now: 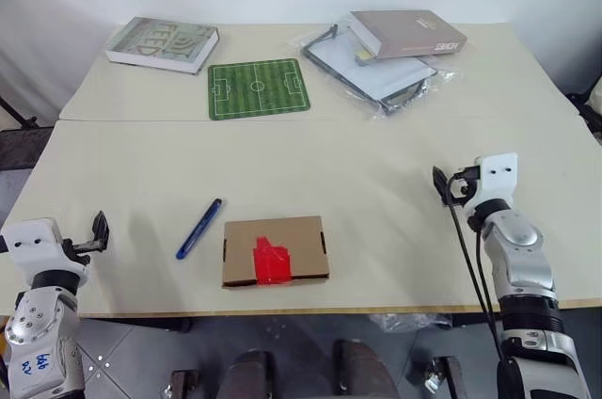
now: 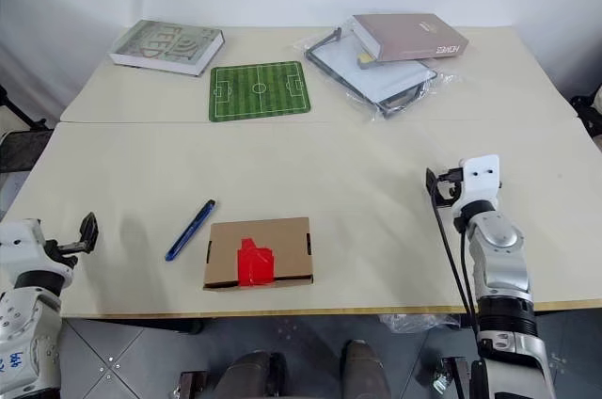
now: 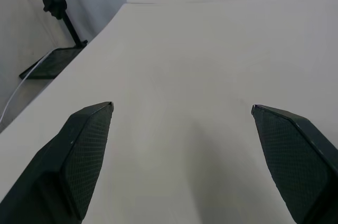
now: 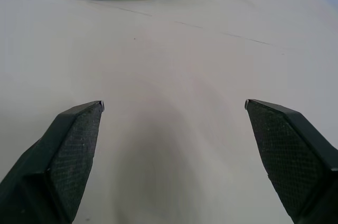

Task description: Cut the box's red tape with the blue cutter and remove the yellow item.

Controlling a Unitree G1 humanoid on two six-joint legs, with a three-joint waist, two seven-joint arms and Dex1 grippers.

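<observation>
Left eye view: the box (image 1: 276, 250) is seen flat near the table's (image 1: 376, 220) front edge, its flaps shut under the red tape (image 1: 273, 262), so its contents are hidden; the blue cutter (image 1: 198, 228) lies just beside it, towards the robot's left. The left gripper (image 1: 98, 231) and right gripper (image 1: 440, 184), both spread wide and empty, are held over bare table well apart from the box. At the far edge, a bagged dark object (image 1: 372, 70) is partly covered by a book (image 1: 407, 33) and cannot be identified.
</observation>
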